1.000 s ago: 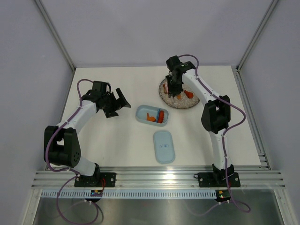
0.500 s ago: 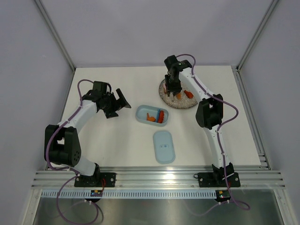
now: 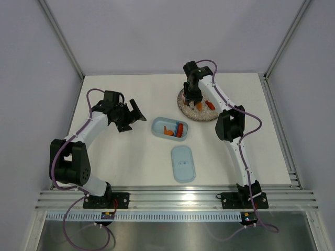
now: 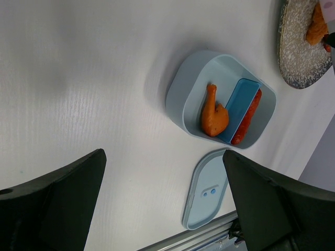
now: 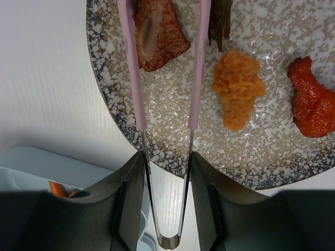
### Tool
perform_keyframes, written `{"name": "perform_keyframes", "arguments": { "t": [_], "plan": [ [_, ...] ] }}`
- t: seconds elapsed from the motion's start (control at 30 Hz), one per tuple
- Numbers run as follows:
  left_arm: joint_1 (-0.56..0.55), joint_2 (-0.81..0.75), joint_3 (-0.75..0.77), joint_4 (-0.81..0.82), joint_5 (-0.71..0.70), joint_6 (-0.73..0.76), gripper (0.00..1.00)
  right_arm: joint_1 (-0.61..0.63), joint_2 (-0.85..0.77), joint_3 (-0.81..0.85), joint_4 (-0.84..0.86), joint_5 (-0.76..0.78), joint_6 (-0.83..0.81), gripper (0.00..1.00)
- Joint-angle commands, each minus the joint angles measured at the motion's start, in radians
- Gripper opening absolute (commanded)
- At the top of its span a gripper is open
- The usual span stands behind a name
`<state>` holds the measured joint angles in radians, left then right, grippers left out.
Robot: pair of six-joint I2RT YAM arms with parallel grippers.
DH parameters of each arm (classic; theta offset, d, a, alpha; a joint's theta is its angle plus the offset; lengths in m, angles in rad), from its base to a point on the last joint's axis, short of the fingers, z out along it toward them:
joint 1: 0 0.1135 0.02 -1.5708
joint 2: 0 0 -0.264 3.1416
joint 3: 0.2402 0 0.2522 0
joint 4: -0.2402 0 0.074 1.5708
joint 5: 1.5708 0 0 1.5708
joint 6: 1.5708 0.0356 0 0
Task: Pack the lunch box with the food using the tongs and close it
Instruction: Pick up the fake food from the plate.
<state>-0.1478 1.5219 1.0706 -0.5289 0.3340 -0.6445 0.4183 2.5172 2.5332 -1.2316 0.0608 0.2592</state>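
A white desk (image 3: 131, 157) inside a pale-walled enclosure: the pale-blue oblong plastic lunch box (image 3: 157, 123) sits open near the middle, part-filled. Its matching oblong lid (image 3: 183, 163) lies flat on the desk just on the near side of it. Packing looks roughly halfway. An orange drumstick-shaped piece (image 4: 213, 112) and a red sausage (image 4: 247, 116) already lie in the tub, either side of a blue divider (image 4: 238, 107). The round grey speckled plate (image 5: 251, 151), behind and to the right of the tub, holds a brown meat slice (image 5: 157, 34), an orange crumbed piece (image 5: 238, 86), a red drumstick-shaped piece (image 5: 311, 102) and a dark sliver (image 5: 220, 21). The right tool (image 5: 166, 198) grips the slim pale-pink tongs (image 5: 132, 68) near their metal spring end. The tongs' arms are parted to either side of the brown slice and are not pinching it. The left tool (image 4: 162, 209) hangs spread wide and empty over the desk, left of the tub. Left to do, by the look of it: carry the plate's pieces across, then fit the lid.
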Motion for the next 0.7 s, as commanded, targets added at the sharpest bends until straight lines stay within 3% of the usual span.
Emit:
{"name": "perform_keyframes", "arguments": {
  "t": [0.0, 0.3, 0.43, 0.67],
  "plan": [
    [0.005, -0.003, 0.015, 0.015, -0.003, 0.016, 0.99, -0.007, 0.023, 0.067, -0.026, 0.002, -0.032, 0.46],
    [0.005, -0.002, 0.009, 0.021, 0.0, 0.013, 0.99, -0.006, 0.032, 0.085, -0.026, -0.019, -0.057, 0.45],
    [0.004, -0.002, 0.009, 0.021, -0.001, 0.013, 0.99, -0.007, 0.032, 0.084, -0.028, -0.041, -0.057, 0.33],
    [0.004, -0.005, 0.008, 0.02, -0.004, 0.013, 0.99, -0.006, 0.009, 0.064, -0.019, -0.056, -0.052, 0.24]
  ]
}}
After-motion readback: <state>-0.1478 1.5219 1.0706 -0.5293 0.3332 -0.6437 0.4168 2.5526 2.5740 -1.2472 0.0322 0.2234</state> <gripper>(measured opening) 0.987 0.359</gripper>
